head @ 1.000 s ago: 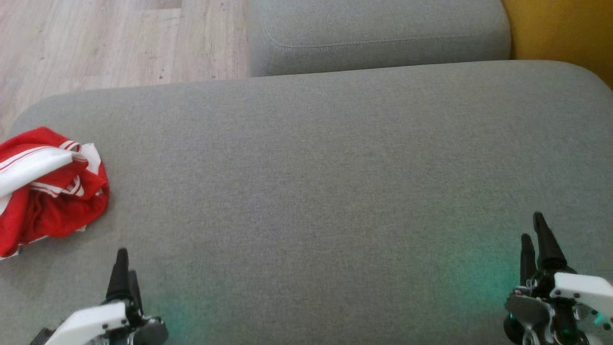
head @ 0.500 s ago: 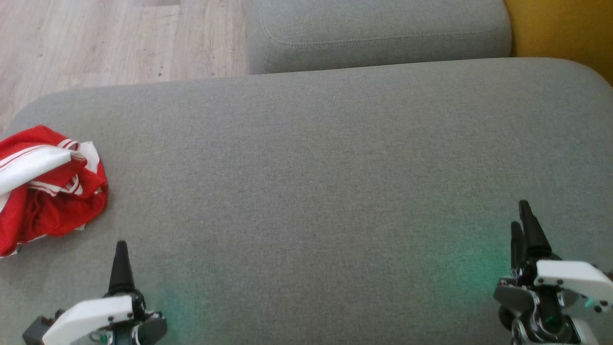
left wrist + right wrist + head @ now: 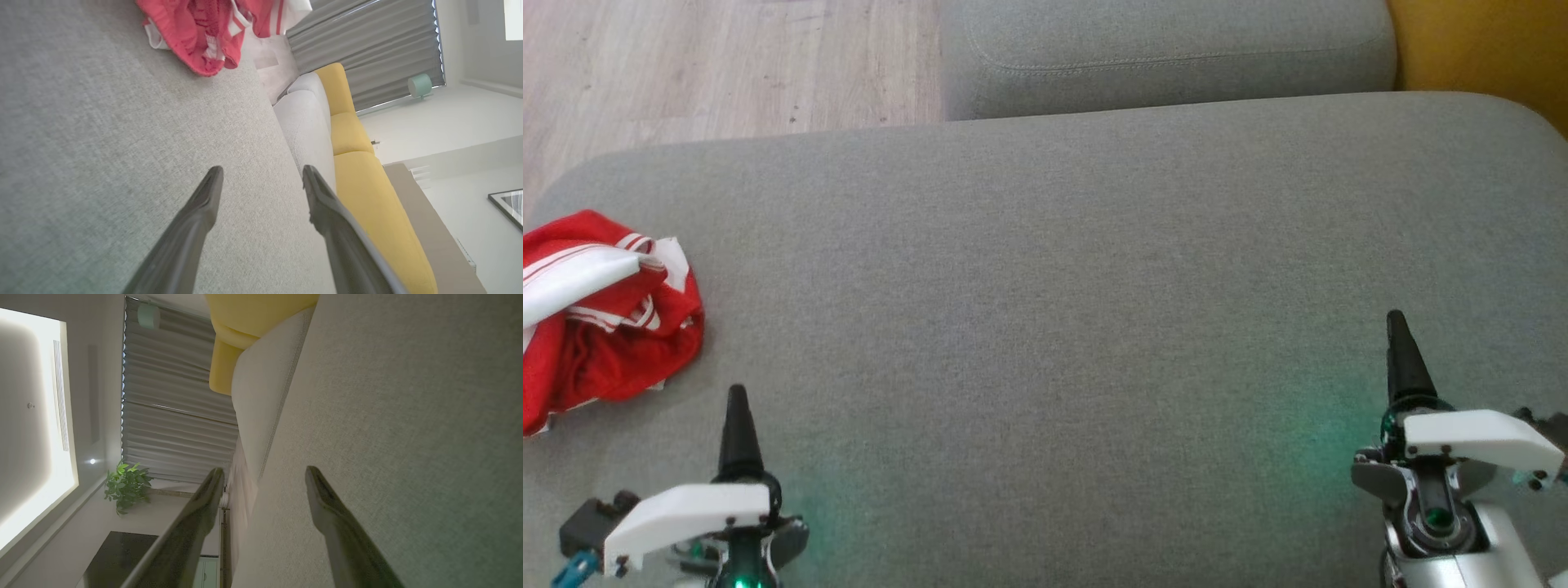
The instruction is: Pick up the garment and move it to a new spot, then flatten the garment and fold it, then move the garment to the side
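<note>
Sofa cushion (image 3: 1094,245); garment (image 3: 605,351) crumpled, soft, light, probably pinch its raised fold; left pincer (image 3: 261,173), right pincer (image 3: 264,473) released.

Garment (image 3: 605,322) cut off at the left edge — crumpled, kind unclear, far cushion (image 3: 1168,49) cropped at top

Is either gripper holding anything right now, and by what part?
Nothing is held. The left gripper and right gripper are open and empty; the red-and-white garment lies crumpled on the grey cushion, untouched.
</note>
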You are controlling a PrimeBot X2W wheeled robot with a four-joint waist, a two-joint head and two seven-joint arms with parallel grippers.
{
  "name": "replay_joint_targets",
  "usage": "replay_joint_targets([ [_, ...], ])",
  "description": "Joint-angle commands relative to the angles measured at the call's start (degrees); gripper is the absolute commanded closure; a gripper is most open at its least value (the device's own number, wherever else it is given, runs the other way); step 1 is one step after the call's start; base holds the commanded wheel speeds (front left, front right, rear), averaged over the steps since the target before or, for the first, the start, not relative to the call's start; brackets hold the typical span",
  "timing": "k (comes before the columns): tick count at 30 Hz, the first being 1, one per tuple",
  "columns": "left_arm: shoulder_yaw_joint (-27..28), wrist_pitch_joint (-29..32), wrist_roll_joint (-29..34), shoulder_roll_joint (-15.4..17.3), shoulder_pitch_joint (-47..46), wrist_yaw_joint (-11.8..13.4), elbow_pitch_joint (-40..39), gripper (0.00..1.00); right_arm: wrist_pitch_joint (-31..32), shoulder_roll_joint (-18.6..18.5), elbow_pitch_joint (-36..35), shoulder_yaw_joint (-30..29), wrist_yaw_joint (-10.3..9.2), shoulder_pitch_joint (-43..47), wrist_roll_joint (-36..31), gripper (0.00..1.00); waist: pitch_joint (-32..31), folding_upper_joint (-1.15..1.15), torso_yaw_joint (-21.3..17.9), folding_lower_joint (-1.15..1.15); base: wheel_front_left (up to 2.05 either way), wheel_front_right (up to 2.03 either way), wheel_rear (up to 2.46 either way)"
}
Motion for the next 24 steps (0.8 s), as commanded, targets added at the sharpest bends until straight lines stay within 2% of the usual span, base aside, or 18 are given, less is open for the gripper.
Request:
replay_joint_targets([
  [1,-0.01,-0.97,2.55,1.5,-3.67,-0.12,-1.58,0.0,-0.78,-1.03,-1.39,0.84,-0.01,-3.81,-2.32,0.0,0.02,0.0,-0.04,0.0,0.0,0.0,0.0],
  [24,-0.9,-4.66,20.65,2.17,-5.67,0.0,0.82,0.0,-4.49,-0.28,1.26,3.27,-0.02,-6.72,-18.93,0.0,0.34,0.0,-0.15,0.0,0.0,0.0,0.0],
])
